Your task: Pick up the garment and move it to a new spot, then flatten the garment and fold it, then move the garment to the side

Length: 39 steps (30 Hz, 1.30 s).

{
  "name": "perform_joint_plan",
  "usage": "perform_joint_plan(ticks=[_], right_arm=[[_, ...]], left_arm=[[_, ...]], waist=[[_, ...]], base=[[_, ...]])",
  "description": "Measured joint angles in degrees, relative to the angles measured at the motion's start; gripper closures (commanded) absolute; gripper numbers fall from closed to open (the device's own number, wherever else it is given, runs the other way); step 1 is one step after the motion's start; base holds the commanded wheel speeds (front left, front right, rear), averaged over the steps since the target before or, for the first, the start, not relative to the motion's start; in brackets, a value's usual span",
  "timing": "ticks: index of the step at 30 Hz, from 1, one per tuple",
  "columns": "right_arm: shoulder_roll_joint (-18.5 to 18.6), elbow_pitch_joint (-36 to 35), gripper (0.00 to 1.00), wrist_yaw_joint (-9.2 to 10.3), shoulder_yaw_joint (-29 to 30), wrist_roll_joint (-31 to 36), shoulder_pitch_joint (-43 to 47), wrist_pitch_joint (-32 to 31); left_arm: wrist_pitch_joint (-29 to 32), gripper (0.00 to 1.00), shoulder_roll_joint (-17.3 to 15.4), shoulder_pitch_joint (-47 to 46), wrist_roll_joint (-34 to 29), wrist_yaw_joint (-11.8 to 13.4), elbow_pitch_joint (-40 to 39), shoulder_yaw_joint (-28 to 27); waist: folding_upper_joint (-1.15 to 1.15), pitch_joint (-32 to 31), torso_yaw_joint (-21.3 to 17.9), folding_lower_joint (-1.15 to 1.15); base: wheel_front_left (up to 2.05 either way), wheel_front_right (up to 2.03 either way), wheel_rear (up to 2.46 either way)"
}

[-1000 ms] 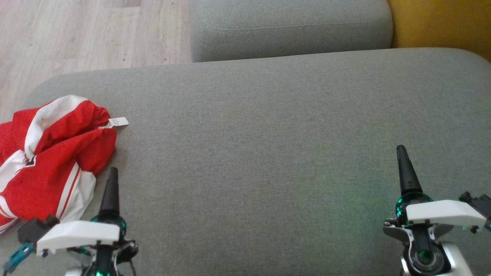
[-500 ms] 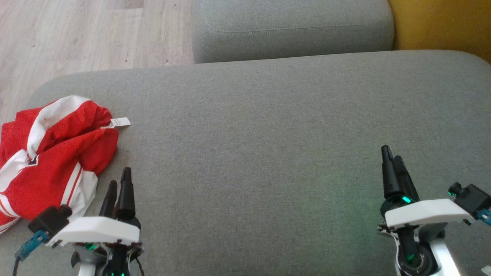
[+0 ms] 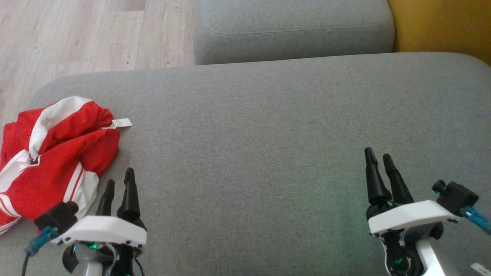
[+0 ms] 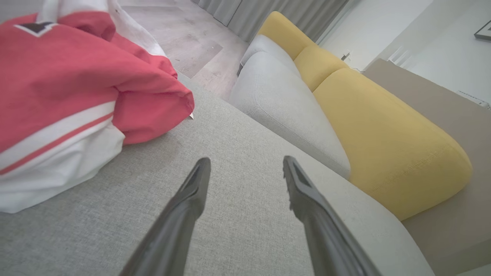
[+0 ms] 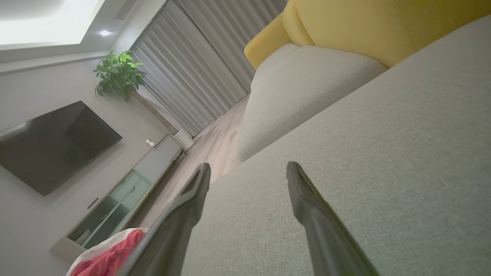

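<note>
The crumpled red-and-white fabric garment (image 3: 57, 161) lies bunched at the left end of the grey upholstered sofa seat (image 3: 249, 153). Its long axis runs near-to-far, with the small white tag (image 3: 122, 123) pointing right; it is possibly a jersey. The left gripper (image 3: 119, 180), just beside it, and the right gripper (image 3: 378, 153), well apart, both gape wide and hold nothing.

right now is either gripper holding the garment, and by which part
Nothing is held. Both are open: the left gripper sits beside the red and white garment without touching it, and the right gripper is over the grey cushion.
</note>
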State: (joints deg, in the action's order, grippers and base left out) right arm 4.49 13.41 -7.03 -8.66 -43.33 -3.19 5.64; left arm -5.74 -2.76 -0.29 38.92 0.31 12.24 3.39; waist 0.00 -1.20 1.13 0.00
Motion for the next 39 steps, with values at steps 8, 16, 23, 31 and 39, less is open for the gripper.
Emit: perform_joint_plan(ticks=[8,16,23,31,39], right_arm=[[0.0,0.0,0.0,0.0,-1.4,5.5,-0.1,1.3],[0.0,-0.3,0.0,0.0,-1.9,11.1,-0.2,2.6],[0.0,-0.6,0.0,-0.01,-2.1,16.3,-0.2,3.8],[0.0,-0.7,0.0,-0.01,-2.1,21.7,-0.3,5.2],[-0.1,-0.7,0.0,-0.01,-2.1,26.4,-0.5,6.3]], left_arm=[[-1.4,0.0,-0.2,0.0,-5.6,0.8,-0.7,1.4],[-2.7,0.0,-0.5,0.0,-11.0,1.3,-1.0,1.6],[-3.9,0.0,-0.7,0.0,-15.9,2.2,-1.2,1.9],[-5.0,0.0,-0.8,0.0,-21.6,2.8,-1.5,2.9],[-6.2,0.0,-0.9,0.0,-26.4,3.3,-1.8,3.2]], waist=[[0.0,-0.2,0.2,0.0],[0.0,-0.5,0.2,0.0],[0.0,-0.6,0.2,0.0],[0.0,-0.9,0.3,0.0],[0.0,-1.2,0.4,0.0]], base=[[0.0,0.0,0.0],[0.0,0.0,0.0],[0.0,0.0,0.0],[0.0,0.0,0.0],[0.0,0.0,0.0]])
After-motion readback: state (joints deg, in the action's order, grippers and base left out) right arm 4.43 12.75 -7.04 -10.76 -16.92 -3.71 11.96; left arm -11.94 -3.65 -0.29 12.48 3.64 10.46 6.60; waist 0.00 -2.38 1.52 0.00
